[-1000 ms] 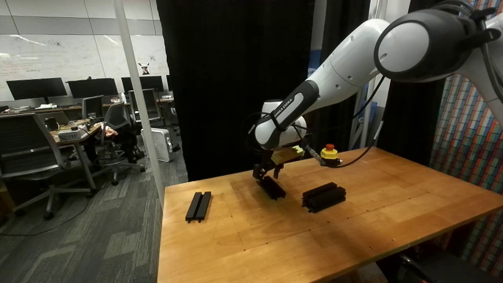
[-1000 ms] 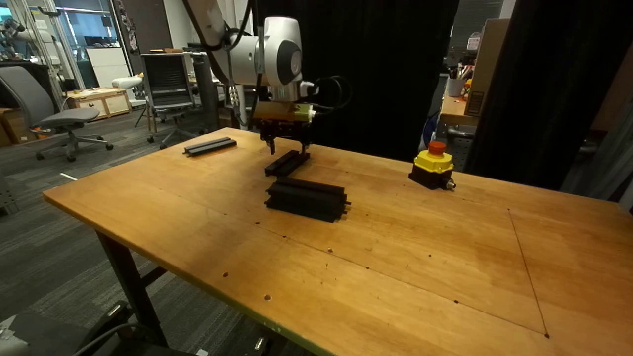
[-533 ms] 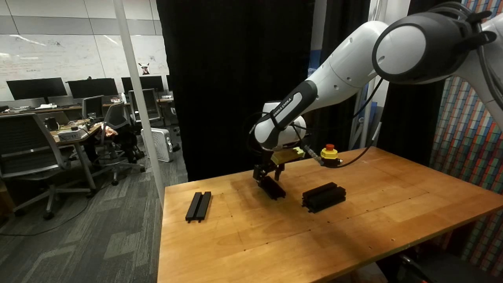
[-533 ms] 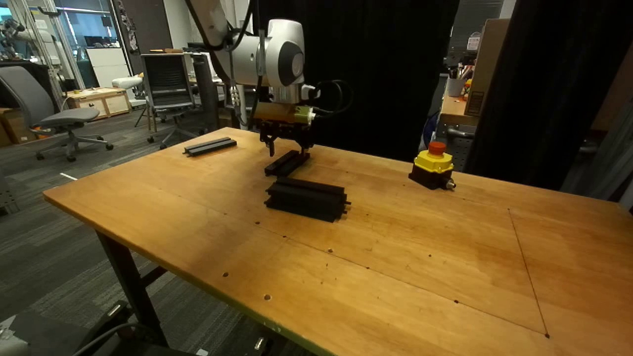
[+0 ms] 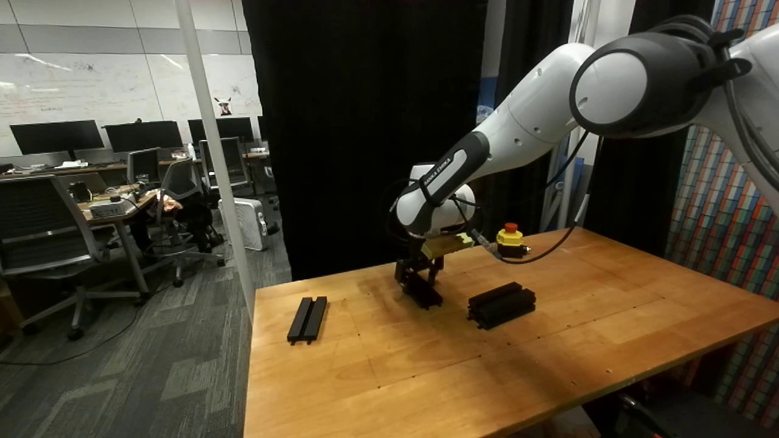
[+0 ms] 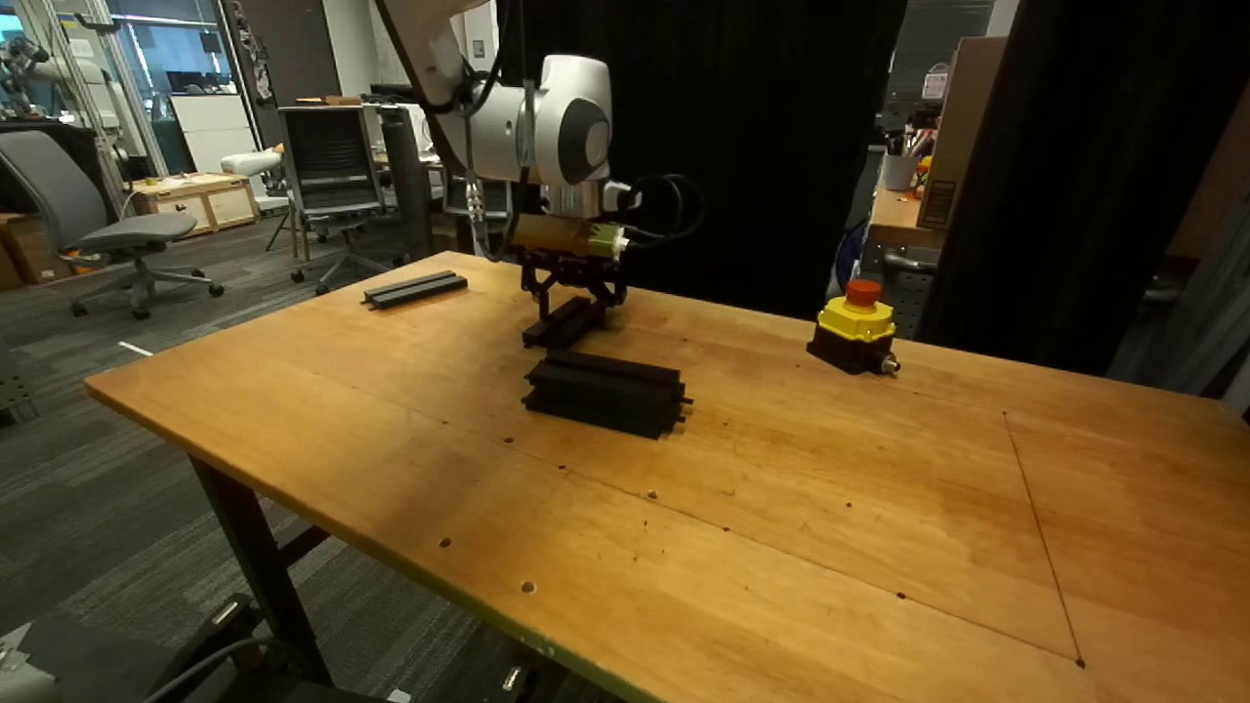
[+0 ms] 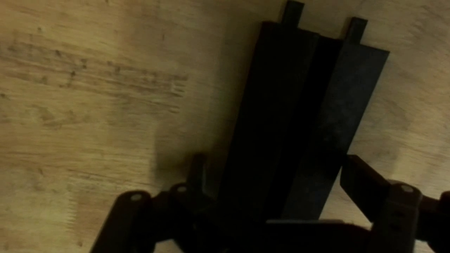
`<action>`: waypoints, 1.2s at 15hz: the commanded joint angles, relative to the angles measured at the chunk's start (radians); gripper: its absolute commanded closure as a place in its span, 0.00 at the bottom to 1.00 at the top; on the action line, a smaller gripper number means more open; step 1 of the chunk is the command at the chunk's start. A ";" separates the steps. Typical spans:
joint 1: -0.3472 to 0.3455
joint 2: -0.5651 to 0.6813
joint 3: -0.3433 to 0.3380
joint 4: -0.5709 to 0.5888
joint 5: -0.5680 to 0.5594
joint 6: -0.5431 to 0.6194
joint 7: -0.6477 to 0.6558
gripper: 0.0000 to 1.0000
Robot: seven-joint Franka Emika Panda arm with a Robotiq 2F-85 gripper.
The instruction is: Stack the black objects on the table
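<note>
Gripper (image 7: 275,161) is released, fingers spread w/ 1 black bar (image 7: 302,112) btwn, lying flat nr the worktop's (image 5: 426,389) far edge in both exterior views. A stack of bars (image 6: 605,392) sits nr that bar, farther from the edge; a lone bar (image 5: 314,319) lies nr the far-left corner. Red-and-yellow button (image 6: 856,322) sits nr far edge.

One counter (image 5: 365,365) carries one black bar (image 5: 307,319) near its corner, a second black bar (image 7: 291,112) nearer its middle, and one black stack (image 6: 605,392) whose layers are too dark to count. Also on the counter is one yellow-and-red button (image 6: 855,317). Over the counter hangs one hand (image 7: 275,158) with two fingers (image 7: 364,186). Beyond the counter, in an exterior view, come three whole monitors (image 5: 143,135), the edge of a fourth, and at least four chairs (image 5: 55,225).
</note>
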 commanded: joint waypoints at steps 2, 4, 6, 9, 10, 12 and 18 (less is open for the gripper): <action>0.006 0.016 -0.011 0.042 0.021 -0.025 0.047 0.30; 0.009 0.009 -0.018 0.043 0.023 -0.035 0.078 0.46; 0.019 -0.004 -0.032 0.046 0.021 -0.057 0.134 0.53; 0.044 -0.038 -0.069 0.032 0.014 -0.096 0.264 0.55; 0.048 -0.054 -0.079 0.022 0.017 -0.109 0.307 0.55; 0.062 -0.092 -0.107 -0.001 0.021 -0.132 0.408 0.55; 0.094 -0.211 -0.159 -0.082 0.025 -0.167 0.671 0.55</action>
